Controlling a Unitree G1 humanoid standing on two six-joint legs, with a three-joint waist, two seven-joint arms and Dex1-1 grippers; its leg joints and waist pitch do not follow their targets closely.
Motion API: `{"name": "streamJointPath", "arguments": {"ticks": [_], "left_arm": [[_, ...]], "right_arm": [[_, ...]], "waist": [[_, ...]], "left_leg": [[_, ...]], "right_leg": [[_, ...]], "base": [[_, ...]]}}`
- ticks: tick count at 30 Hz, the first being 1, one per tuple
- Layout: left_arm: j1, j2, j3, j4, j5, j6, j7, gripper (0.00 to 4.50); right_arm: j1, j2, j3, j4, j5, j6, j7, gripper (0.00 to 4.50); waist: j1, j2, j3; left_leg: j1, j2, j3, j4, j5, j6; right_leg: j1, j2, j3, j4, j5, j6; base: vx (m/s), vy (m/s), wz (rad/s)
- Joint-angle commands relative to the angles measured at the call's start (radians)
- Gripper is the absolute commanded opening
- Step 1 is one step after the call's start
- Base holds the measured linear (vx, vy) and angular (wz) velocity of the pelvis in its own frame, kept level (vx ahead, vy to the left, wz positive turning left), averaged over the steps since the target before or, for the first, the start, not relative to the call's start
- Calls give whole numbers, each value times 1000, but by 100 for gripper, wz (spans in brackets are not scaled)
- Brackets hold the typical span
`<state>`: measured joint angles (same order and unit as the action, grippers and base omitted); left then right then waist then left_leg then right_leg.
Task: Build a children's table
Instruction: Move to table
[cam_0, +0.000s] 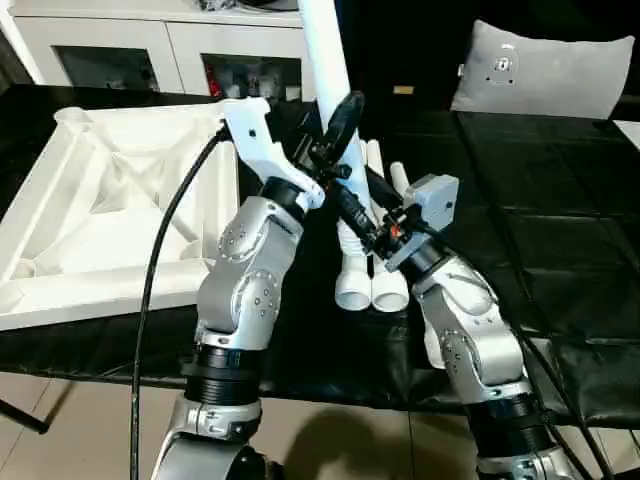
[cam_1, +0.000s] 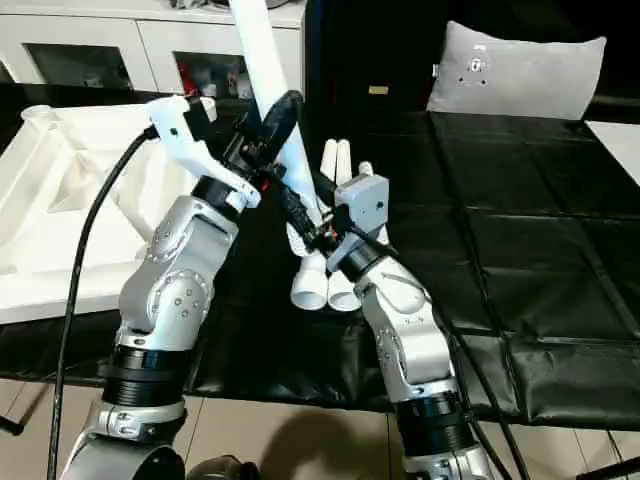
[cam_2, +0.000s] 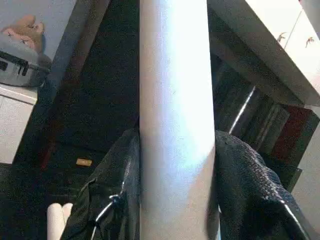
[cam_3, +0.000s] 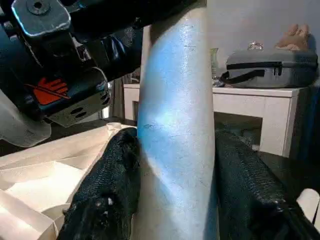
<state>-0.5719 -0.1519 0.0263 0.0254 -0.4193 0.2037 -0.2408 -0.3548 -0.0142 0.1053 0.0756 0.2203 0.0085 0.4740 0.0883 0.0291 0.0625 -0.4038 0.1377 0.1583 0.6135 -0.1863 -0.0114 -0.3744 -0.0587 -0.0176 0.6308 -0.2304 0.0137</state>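
The upturned table top (cam_0: 110, 200) lies at the left edge of the black table (cam_0: 560, 220). The left gripper (cam_0: 335, 135) and right gripper (cam_0: 350, 215) both pinch the same raised leg (cam_0: 325, 55), above 3 legs (cam_0: 372, 285) lying mid-table.

— Looks like a lived-in room turned test space, not a workshop.
— Why so?
— White cabinet (cam_0: 170, 45) with glass doors along the back wall, grey cushion (cam_0: 545, 70) propped behind the black-covered table (cam_0: 560, 220), tiled floor (cam_0: 60, 430) below.
— Anything else?
— Grey carry case (cam_3: 272, 67) on a white sideboard (cam_3: 250, 107), soft toy (cam_3: 295, 36) on top.
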Motion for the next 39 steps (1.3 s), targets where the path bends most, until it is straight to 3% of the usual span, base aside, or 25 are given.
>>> {"name": "streamJointPath", "arguments": {"ticks": [1, 16, 17, 18, 21, 29, 30, 33, 36, 39], "left_arm": [[2, -5, -2, -4, 2, 4, 7, 184], [1, -4, 9, 7, 12, -10, 28, 184], [-1, -4, 12, 11, 14, -13, 31, 184], [-3, -4, 13, 16, 15, -15, 34, 184], [-5, -2, 19, 21, 18, -20, 39, 184], [-21, 26, 48, 44, 24, -27, 51, 184], [-33, 48, 60, 52, 17, -15, 44, 184], [-40, 67, 66, 52, 6, 4, 33, 184], [-40, 119, 73, 45, -19, 53, -17, 182], [-36, 137, 84, 43, -46, 79, -39, 182]], "right_arm": [[-18, 2, 13, 8, -19, -10, 2, 189], [-25, -14, 11, 30, -17, 16, 1, 189], [-25, -16, 10, 31, -18, 20, 0, 243], [-25, -17, 9, 31, -17, 24, -1, 256], [-21, -22, 2, 27, -9, 33, 0, 264], [-9, -49, -17, -8, 40, 58, 42, 341], [-6, -72, -38, -21, 64, 71, 60, 352], [-9, -89, -74, -27, 96, 88, 64, 375], [-21, -128, -171, -35, 191, 133, 74, 401], [-17, -153, -211, -58, 263, 187, 98, 426]], "waist": [[-1, 0, -71], [-1, 1, -71], [-1, 0, -71], [-1, 0, -71], [-2, -2, -72], [0, -5, -70], [0, -11, -71], [1, -11, -70], [2, -12, -72], [8, -12, -74]], "left_leg": [[26, 88, -33, -81, -166, 24], [26, 88, -33, -81, -159, 29], [26, 87, -32, -81, -161, 28], [27, 87, -32, -80, -160, 28], [26, 86, -32, -79, -153, 29], [27, 88, -31, -80, -158, 37], [27, 87, -31, -79, -153, 40], [28, 86, -31, -79, -149, 41], [29, 83, -28, -76, -126, 50], [29, 83, -26, -72, -98, 65]], "right_leg": [[38, -89, 38, -63, 87, -244], [37, -89, 38, -63, 75, -240], [37, -89, 38, -64, 72, -240], [37, -88, 38, -64, 73, -239], [38, -88, 38, -64, 81, -240], [37, -90, 38, -65, 60, -241], [38, -89, 38, -66, 57, -236], [38, -89, 37, -66, 53, -235], [37, -88, 37, -63, 57, -241], [36, -88, 35, -60, 71, -251]], "base": [[0, 0, 0], [0, 0, 0], [0, 0, 0], [0, 0, 0], [0, 0, 0], [0, 0, 0], [0, 0, 0], [0, 0, 0], [0, 0, 0], [0, 0, 0]]}}
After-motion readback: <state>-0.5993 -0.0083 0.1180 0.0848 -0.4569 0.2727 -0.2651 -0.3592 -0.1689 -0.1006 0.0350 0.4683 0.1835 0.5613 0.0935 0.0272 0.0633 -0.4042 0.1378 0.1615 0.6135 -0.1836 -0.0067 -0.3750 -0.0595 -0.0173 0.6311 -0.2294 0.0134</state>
